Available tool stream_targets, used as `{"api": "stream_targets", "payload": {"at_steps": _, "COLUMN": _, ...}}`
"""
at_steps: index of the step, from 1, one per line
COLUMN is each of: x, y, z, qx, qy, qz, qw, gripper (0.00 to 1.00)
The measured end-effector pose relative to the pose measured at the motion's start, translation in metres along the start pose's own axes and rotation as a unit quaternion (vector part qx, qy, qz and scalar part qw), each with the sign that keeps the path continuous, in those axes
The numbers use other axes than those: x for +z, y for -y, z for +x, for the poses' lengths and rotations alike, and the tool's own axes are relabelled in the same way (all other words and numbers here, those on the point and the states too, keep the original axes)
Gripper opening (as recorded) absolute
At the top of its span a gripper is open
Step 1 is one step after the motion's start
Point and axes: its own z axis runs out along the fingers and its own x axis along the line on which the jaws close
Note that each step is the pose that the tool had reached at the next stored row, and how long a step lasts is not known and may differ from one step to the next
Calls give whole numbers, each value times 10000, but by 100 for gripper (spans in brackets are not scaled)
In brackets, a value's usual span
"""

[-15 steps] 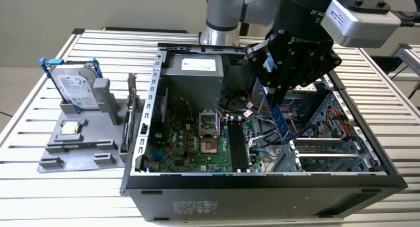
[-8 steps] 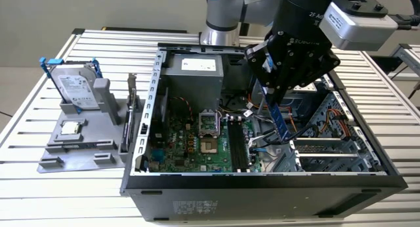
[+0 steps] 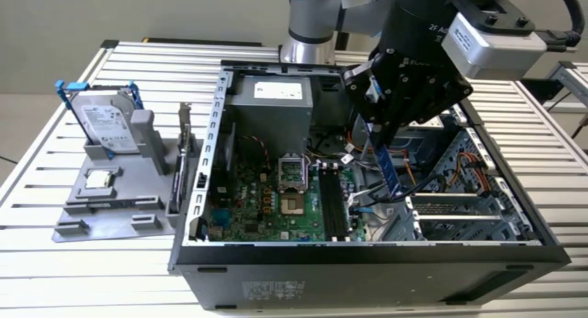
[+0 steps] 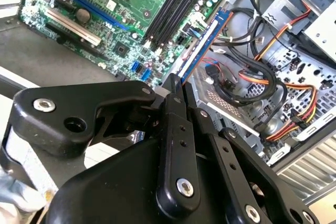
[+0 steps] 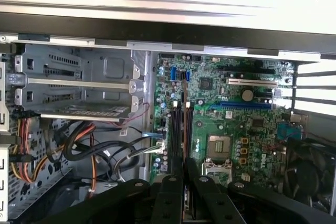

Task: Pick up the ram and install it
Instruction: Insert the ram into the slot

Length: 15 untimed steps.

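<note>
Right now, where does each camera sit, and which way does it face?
Exterior view: off the arm, high, looking down into the open computer case; the arm and fingers show, holding the ram over it.
Second wrist view: on the wrist, looking along the fingers and ram toward the motherboard.
First wrist view: on the wrist, looking over the fingers down at the motherboard.
Both wrist views share the fingers, motherboard and black memory slots.
</note>
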Motion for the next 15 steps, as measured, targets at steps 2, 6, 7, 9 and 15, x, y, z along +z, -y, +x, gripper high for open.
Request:
{"api": "stream_targets", "payload": {"at_steps": 2, "x": 15, "y": 0, "z": 2, "qx": 36, "qy": -1, "qz": 39, "qw": 10000, "gripper": 0}}
{"api": "stream_targets", "payload": {"at_steps": 6, "x": 45, "y": 0, "z": 6, "qx": 103, "qy": 0, "qz": 100, "qw": 9999, "gripper": 0}}
{"api": "stream_targets", "payload": {"at_steps": 7, "x": 52, "y": 0, "z": 8, "qx": 115, "qy": 1, "qz": 108, "qw": 9999, "gripper": 0}}
{"api": "stream_targets", "payload": {"at_steps": 9, "x": 70, "y": 0, "z": 12, "qx": 128, "qy": 3, "qz": 115, "qw": 9999, "gripper": 0}}
{"api": "stream_targets", "payload": {"at_steps": 15, "x": 111, "y": 0, "z": 20, "qx": 129, "qy": 3, "qz": 114, "qw": 9999, "gripper": 0}}
